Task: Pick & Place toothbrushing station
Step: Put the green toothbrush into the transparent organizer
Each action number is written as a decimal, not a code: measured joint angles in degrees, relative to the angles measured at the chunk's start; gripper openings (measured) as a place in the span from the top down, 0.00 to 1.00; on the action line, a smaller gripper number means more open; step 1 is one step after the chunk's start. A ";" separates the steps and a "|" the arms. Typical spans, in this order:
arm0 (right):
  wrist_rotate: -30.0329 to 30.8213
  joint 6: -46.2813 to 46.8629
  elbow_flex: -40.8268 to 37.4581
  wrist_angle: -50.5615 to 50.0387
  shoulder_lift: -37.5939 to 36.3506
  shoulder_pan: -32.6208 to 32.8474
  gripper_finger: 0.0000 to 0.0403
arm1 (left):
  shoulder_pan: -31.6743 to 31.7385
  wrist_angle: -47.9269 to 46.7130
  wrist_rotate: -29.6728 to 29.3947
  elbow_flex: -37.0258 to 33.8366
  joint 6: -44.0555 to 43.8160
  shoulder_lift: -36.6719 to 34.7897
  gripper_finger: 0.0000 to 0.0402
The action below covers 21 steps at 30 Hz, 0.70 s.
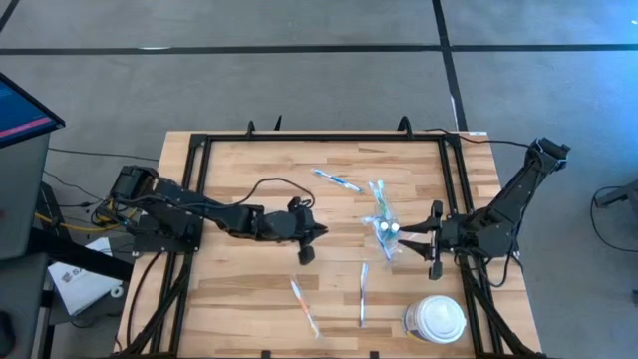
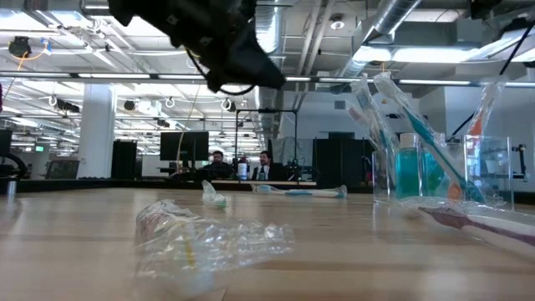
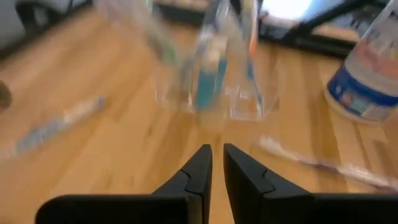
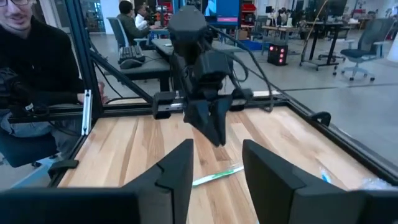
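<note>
Right gripper (image 1: 431, 242) right of centre, jaws apart, empty; left gripper (image 1: 305, 242) nearly closed, empty. You: square jaws on clear cup (image 1: 385, 231), close gently.

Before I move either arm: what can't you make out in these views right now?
- Cup contents: too small in high view, blurred in left wrist view.
- Right pincer: its wrist view misses the cup.
- Left pincer: nearly shut, nothing visible between its fingers.
- Brush: cut off by low view's edge.
</note>
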 joint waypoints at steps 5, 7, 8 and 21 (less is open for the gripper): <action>-0.11 -0.14 0.02 -0.94 0.02 -1.00 0.69 | 0.00 -11.23 3.06 -0.01 -8.17 -1.62 0.91; -0.11 -0.10 0.02 -1.20 0.00 -1.57 0.69 | 0.00 -14.07 4.31 -0.01 -11.07 -1.60 0.91; -0.11 -0.10 0.02 -1.34 0.00 -1.85 0.69 | 0.04 -14.86 4.71 -0.01 -12.55 -1.60 0.91; -1.64 1.14 0.02 -2.35 1.19 -2.62 0.69 | 5.36 -24.50 7.12 -0.01 -24.76 -1.01 0.85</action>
